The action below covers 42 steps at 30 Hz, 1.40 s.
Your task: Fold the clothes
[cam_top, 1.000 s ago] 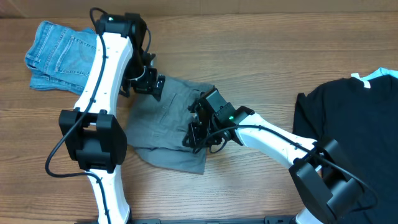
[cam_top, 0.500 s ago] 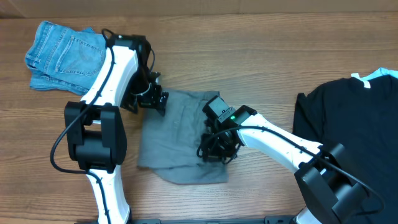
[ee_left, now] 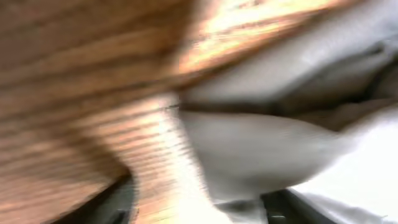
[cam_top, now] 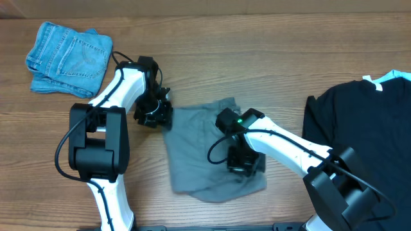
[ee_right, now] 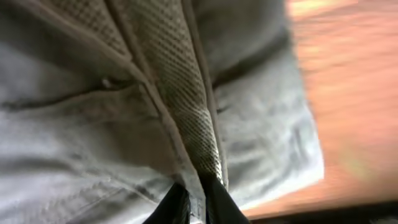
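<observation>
The grey-olive shorts (cam_top: 196,154) lie bunched in the middle of the table. My left gripper (cam_top: 160,117) is at their upper left corner. In the blurred left wrist view its fingers (ee_left: 202,208) stand wide apart with pale cloth (ee_left: 261,143) between them. My right gripper (cam_top: 241,163) is low on the right part of the shorts. In the right wrist view its fingers (ee_right: 196,202) are pinched shut on a fold of the shorts (ee_right: 112,124) beside a mesh-textured seam.
A folded light-blue denim garment (cam_top: 67,58) lies at the far left. A black T-shirt (cam_top: 359,135) lies spread at the right edge. Bare wooden tabletop (cam_top: 270,64) surrounds the shorts.
Both grippers moved toward the front and right, and the shorts were dragged with them away from the denim. The left arm drew back from over the denim.
</observation>
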### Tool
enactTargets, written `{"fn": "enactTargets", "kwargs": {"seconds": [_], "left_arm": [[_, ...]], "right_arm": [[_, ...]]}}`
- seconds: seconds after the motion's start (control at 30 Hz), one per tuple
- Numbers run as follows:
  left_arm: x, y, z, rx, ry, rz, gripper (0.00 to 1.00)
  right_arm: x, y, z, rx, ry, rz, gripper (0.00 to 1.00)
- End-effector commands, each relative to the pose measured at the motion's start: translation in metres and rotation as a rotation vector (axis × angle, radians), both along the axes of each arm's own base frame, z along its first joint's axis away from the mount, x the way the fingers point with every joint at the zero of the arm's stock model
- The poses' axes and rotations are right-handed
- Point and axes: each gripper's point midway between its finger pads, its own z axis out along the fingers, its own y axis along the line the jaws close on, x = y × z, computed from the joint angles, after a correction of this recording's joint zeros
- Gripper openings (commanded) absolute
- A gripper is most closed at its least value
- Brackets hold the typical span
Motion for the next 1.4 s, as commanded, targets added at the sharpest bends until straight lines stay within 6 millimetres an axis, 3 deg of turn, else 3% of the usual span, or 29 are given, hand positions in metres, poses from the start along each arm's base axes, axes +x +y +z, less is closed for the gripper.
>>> {"fn": "enactTargets", "kwargs": {"seconds": [0.0,0.17,0.33,0.43,0.57,0.67,0.83,0.97,1.07,1.17,1.23,1.37], "left_arm": [[-0.009,0.002,-0.007,0.007,0.036,-0.016,0.75],[-0.005,-0.008,0.013,-0.047,0.049,-0.014,0.74],[0.006,-0.036,0.049,-0.223,0.026,-0.058,0.68],[0.018,-0.059,0.071,-0.361,-0.029,-0.093,0.63],[0.025,-0.071,0.071,-0.395,-0.076,-0.128,0.34],[0.024,-0.079,0.067,-0.394,-0.082,-0.152,0.22],[0.01,-0.097,0.051,-0.378,-0.07,-0.216,0.22],[-0.001,-0.091,0.021,-0.247,-0.054,-0.22,0.25],[-0.008,-0.077,-0.003,-0.146,-0.049,-0.201,0.25],[-0.013,-0.057,-0.024,-0.037,-0.045,-0.153,0.25],[-0.016,-0.045,-0.033,0.016,-0.039,-0.116,0.23],[-0.016,-0.038,-0.035,0.019,-0.034,-0.091,0.19]], "right_arm": [[0.027,-0.036,0.007,-0.145,-0.099,-0.023,0.11],[0.048,-0.026,0.039,0.022,-0.147,0.054,0.17],[0.065,-0.026,0.074,0.104,-0.276,-0.024,0.32],[0.082,-0.009,0.091,0.271,-0.351,-0.041,0.35],[0.11,0.04,0.099,0.547,-0.438,0.059,0.24],[0.127,0.061,0.091,0.644,-0.468,0.045,0.19],[0.146,0.07,0.042,0.616,-0.406,-0.148,0.06],[0.15,0.064,-0.001,0.55,-0.316,-0.288,0.04],[0.157,0.037,-0.024,0.431,-0.313,-0.389,0.04],[0.164,-0.001,-0.031,0.302,-0.348,-0.447,0.04],[0.172,-0.013,-0.028,0.322,-0.355,-0.454,0.04],[0.183,-0.018,-0.019,0.448,-0.365,-0.37,0.04]]}}
